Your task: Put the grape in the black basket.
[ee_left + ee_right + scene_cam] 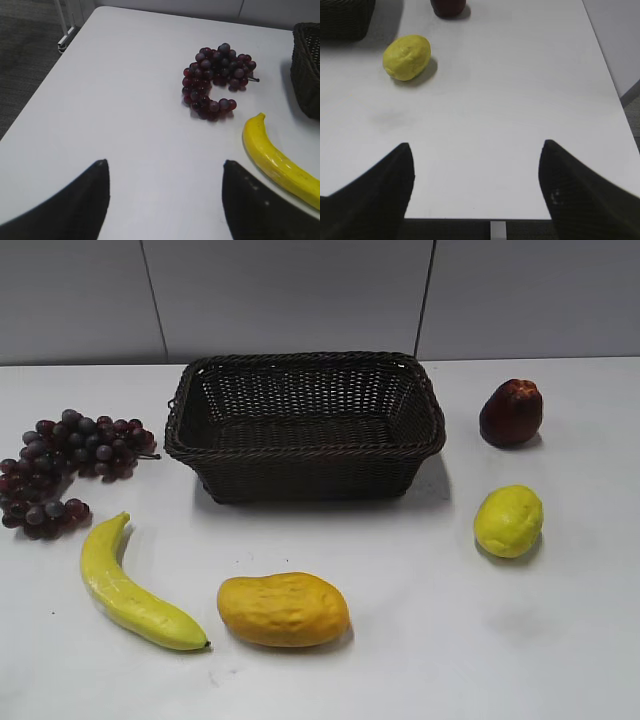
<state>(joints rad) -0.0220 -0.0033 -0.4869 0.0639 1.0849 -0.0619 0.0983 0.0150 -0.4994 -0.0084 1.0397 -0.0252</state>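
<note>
The grape (pixel 65 465) is a curved bunch of dark purple-red berries lying on the white table at the far left, left of the black basket (pixel 305 445). The basket is a large dark woven rectangle at the back centre, empty inside. In the left wrist view the grape (pixel 215 80) lies ahead and to the right of my left gripper (pixel 165 162), which is open and empty well short of it; the basket's corner (pixel 307 65) shows at the right edge. My right gripper (pixel 476 145) is open and empty over the table's near right edge. Neither gripper shows in the exterior view.
A yellow banana (pixel 125 585) lies in front of the grape, also in the left wrist view (pixel 277 160). A mango (pixel 283 609) sits front centre. A lemon (pixel 508 521) and a dark red apple-like fruit (pixel 511 412) are at the right. The table's left edge (pixel 45 85) is close.
</note>
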